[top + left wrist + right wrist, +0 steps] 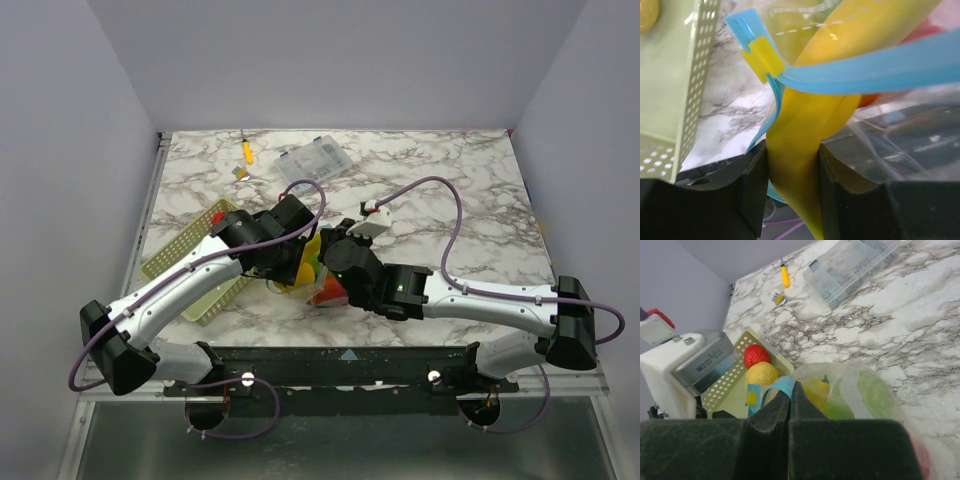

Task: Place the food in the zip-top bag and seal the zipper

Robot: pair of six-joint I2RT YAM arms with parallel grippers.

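Observation:
The clear zip-top bag (pixel 312 285) lies between my two grippers at the table's front middle. It holds yellow (pixel 817 390), green (pixel 840 407) and red food. My left gripper (pixel 792 160) is shut on a long yellow banana-like toy (pixel 800 115) whose far end reaches into the bag's mouth. The light blue zipper (pixel 875 67), with a yellow slider (pixel 766 59), crosses in front of the toy. My right gripper (pixel 790 390) is shut on the blue zipper strip (pixel 782 384) at the bag's rim. A red toy (pixel 756 356) and a yellow toy (pixel 761 374) lie in the green basket (pixel 735 390).
The perforated green basket (pixel 190 262) sits left of the bag, partly under my left arm. A rigid clear compartment box (pixel 315 163) and a yellow-handled tool (pixel 247 151) lie at the back. The table's front edge is just below the bag.

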